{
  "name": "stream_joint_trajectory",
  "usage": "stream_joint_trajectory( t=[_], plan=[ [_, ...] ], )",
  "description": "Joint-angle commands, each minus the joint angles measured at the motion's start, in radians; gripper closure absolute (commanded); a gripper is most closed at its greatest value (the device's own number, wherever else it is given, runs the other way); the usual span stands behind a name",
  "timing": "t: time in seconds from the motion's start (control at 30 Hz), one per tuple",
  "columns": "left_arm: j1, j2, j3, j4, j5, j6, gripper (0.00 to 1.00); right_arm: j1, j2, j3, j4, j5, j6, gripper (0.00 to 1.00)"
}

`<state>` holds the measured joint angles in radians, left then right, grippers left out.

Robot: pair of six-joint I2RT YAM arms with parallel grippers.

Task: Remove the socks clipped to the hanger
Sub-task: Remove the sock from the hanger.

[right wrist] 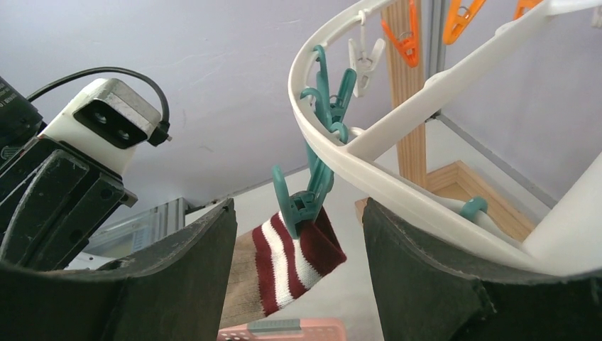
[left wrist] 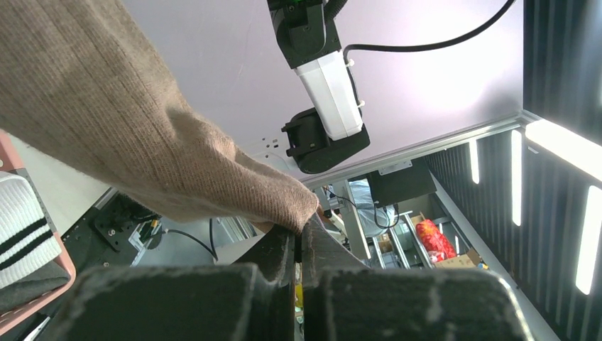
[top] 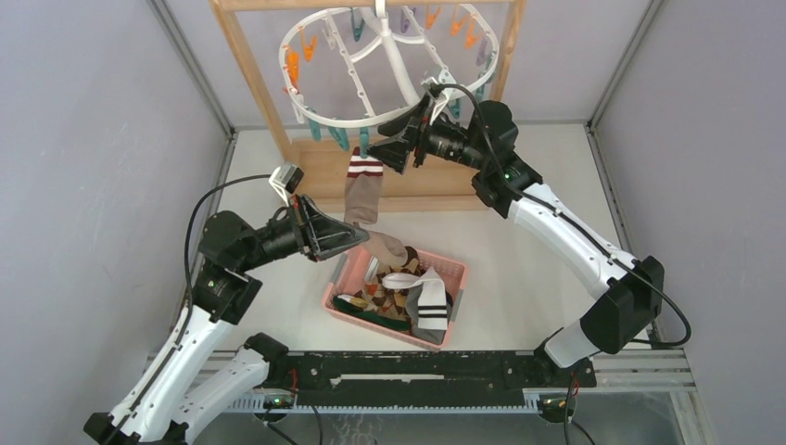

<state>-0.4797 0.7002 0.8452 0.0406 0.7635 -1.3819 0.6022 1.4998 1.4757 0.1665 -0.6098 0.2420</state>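
Nearest you, in the lower middle of the top view, the pink basket [top: 341, 276] sits on the desk [top: 519, 297] with several loose socks [top: 428, 301] in it. Just above its left corner, your left end effector [top: 352, 236] is pinched tight on the lower end of the beige sock [top: 361, 199]. The left wrist view shows the two fingers pressed together at centre frame with the knit caught between them. From that grip the sock's long axis runs almost straight up the top view, away from the arm bases, to its red-and-white striped cuff. The cuff hangs from a teal clip [right wrist: 305, 199] on the near rim of the white hanger [right wrist: 334, 153], which is hooked on the wooden frame [top: 259, 83] at the top of the picture. Your right end effector [top: 382, 156] is spread wide just to the right of that cuff. In the right wrist view the clip and cuff sit dead centre between the two dark fingers, straight ahead. I cannot tell how far beyond the tips they lie. So the right arm is much the nearer to the clip, and the left holds the sock's opposite end. By my reading, the coming move turns on the right fingers coming in square onto the clip's handles while the left draws the sock down along its own length toward the basket.
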Motion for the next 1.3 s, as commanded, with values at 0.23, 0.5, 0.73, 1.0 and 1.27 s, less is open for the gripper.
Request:
stream_joint_trajectory(
  t=[0.23, 0.5, 0.73, 1.0, 1.27],
  plan=[
    [0.007, 0.007, 0.002, 0.015, 0.029, -0.014, 1.0, 0.007, 0.047, 0.069, 0.103, -0.02, 0.071, 0.27],
    [0.006, -0.004, -0.003, 0.005, 0.038, -0.023, 1.0, 0.013, 0.02, 0.051, 0.048, 0.059, 0.038, 0.27],
    [0.007, 0.015, 0.003, -0.004, 0.046, -0.008, 1.0, -0.03, 0.006, 0.052, -0.01, 0.14, 0.005, 0.27],
    [0.007, 0.089, 0.045, 0.033, 0.071, 0.008, 1.0, -0.118, -0.042, 0.025, -0.005, 0.145, 0.014, 0.27],
    [0.007, 0.176, 0.095, 0.087, 0.114, 0.007, 1.0, -0.138, -0.127, -0.014, -0.01, 0.064, 0.038, 0.28]
  ],
)
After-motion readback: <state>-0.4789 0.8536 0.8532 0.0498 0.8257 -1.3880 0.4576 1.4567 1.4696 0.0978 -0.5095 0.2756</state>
